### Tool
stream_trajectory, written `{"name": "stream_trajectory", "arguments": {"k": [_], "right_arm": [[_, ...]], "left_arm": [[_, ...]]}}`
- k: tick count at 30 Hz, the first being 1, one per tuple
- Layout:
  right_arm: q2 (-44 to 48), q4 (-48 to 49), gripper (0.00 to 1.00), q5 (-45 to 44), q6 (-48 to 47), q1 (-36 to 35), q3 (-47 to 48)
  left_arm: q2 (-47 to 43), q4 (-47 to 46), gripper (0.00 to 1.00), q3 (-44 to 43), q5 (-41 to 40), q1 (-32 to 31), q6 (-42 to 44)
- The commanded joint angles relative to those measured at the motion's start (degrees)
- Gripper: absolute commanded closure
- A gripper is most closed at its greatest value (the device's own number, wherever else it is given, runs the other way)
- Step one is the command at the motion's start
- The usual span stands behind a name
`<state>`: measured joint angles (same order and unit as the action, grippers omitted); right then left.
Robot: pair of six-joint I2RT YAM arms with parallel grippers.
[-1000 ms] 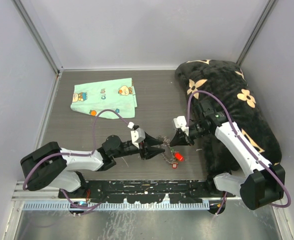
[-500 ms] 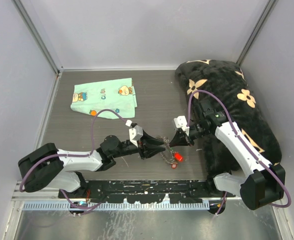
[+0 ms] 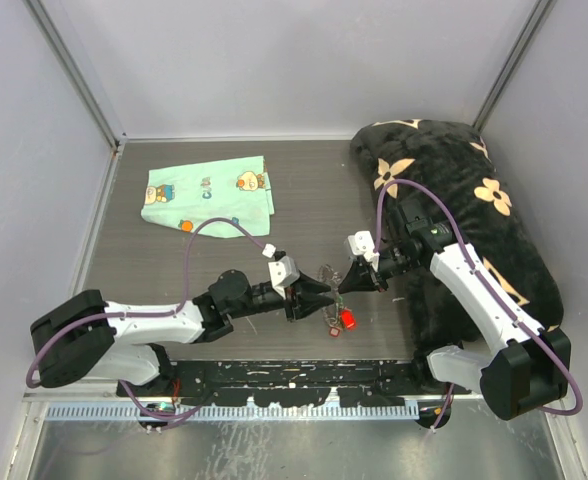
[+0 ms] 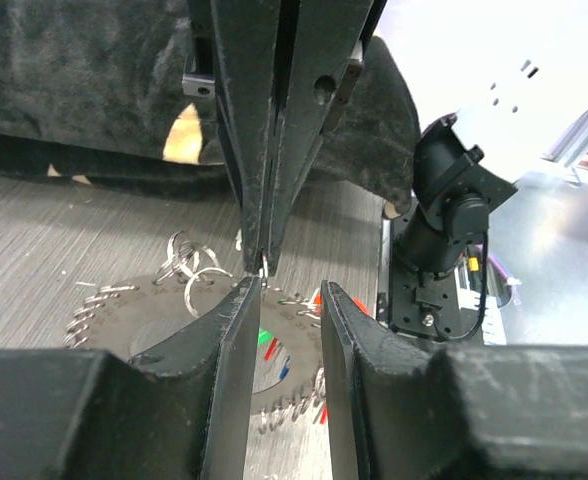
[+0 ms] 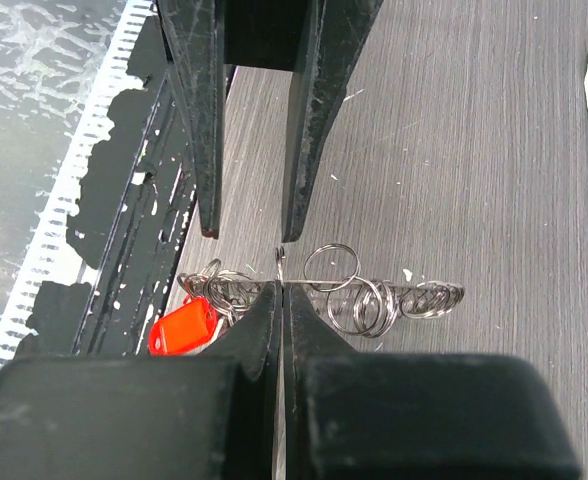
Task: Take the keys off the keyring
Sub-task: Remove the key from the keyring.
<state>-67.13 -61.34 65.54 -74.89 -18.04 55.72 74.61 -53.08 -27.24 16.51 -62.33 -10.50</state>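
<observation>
Top view: both arms are being held well above the grey bench [image 3: 304,200], left fingers [image 3: 312,292] and right fingers [image 3: 351,280] tip to tip at the keyring [image 3: 326,272], mid-bench.
Left wrist: left fingers are being held slightly spread, nothing seen between.
Right wrist: right fingers are being pressed together on the keyring wire; a red-headed key [image 5: 184,325] is hanging from it.

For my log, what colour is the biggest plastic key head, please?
Red: the key head shows best in the right wrist view.
</observation>
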Motion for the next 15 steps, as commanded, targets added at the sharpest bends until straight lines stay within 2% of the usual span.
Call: {"name": "stream_trajectory", "arguments": {"k": [1, 10, 15], "right_arm": [[1.5, 0.7, 0.99, 3.5, 0.1, -0.3, 2.6], [1.6, 0.7, 0.99, 3.6, 0.1, -0.4, 2.5], [1.7, 0.7, 0.99, 3.6, 0.1, -0.4, 2.5]], "left_arm": [[-0.7, 0.6, 0.68, -2.6, -1.5, -0.3, 3.2], [1.0, 3.1, 0.71, -4.7, -2.7, -0.3, 4.5], [2.0, 3.3, 0.76, -5.4, -2.3, -0.3, 4.4]]}}
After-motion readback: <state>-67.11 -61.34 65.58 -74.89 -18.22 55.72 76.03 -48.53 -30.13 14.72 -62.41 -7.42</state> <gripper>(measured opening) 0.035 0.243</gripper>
